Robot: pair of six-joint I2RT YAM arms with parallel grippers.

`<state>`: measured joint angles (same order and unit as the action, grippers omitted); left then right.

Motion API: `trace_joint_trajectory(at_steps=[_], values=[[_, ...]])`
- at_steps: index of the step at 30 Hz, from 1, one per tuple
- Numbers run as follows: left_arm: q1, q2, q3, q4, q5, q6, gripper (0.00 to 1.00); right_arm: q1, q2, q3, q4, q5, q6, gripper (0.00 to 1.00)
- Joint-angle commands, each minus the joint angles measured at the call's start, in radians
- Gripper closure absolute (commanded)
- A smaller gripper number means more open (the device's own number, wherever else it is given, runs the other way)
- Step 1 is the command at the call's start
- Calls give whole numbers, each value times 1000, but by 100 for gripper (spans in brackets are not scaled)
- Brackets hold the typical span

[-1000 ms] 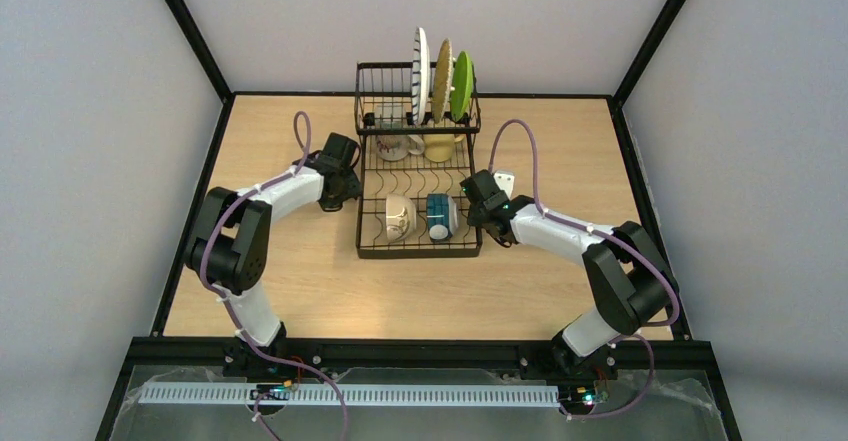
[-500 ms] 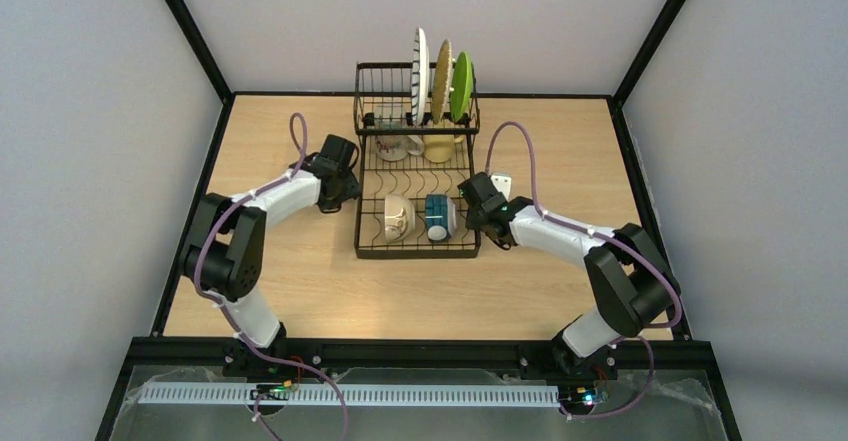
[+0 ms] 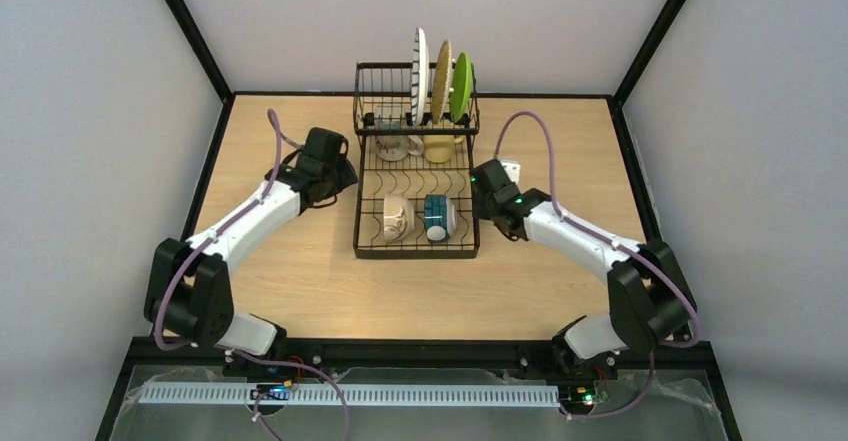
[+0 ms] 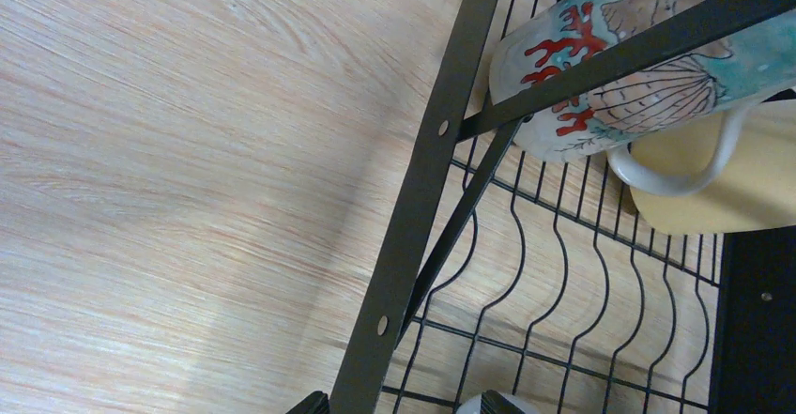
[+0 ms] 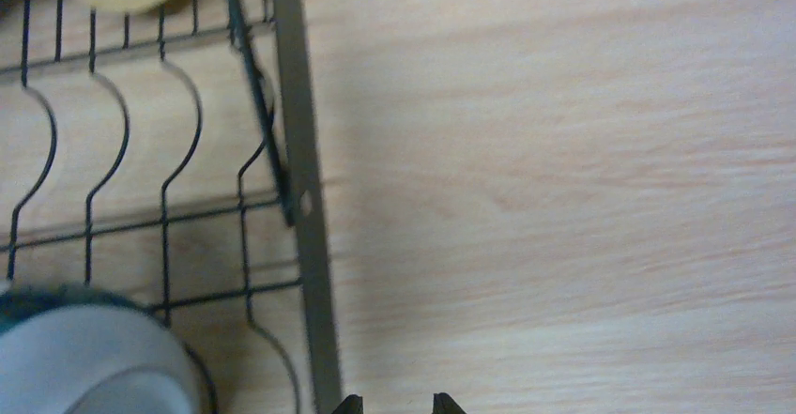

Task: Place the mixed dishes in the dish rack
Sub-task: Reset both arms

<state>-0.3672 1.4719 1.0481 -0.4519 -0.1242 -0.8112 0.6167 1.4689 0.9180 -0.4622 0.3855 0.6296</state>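
The black wire dish rack stands mid-table with all the mixed dishes in it. A white striped plate, a tan plate and a lime green plate stand upright at its back. The printed mug and pale yellow mug lie behind the cream mug and blue-patterned mug. My left gripper is open, its fingertips either side of the rack's left rail. My right gripper is open a little, empty, just right of the rack's right rail.
Bare wooden tabletop lies left, right and in front of the rack. Black frame posts and grey walls close the space in. Purple cables loop above both wrists.
The left arm has stretched out, its elbow dropping toward the near left, and its gripper sits slightly farther back. The right gripper has drawn back along the rack's right side.
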Motion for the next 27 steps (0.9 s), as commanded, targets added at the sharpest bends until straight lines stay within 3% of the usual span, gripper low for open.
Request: trace_joint_trajectory(at_steps=[1, 5, 9, 18, 27], values=[[2, -76, -31, -61, -33, 23, 8, -84, -92, 26, 24, 17, -63, 53], [2, -200, -93, -66, -96, 63, 2, -164, -169, 26, 97, 25, -143, 27], [3, -348, -166, -27, -174, 113, 1, -214, -228, 23, 212, 44, -273, 16], [2, -675, -255, 81, -375, 357, 1, -319, -244, 29, 366, -52, -450, 4], [3, -749, -309, 122, -448, 485, 1, -319, -261, 58, 376, 47, -494, 1]])
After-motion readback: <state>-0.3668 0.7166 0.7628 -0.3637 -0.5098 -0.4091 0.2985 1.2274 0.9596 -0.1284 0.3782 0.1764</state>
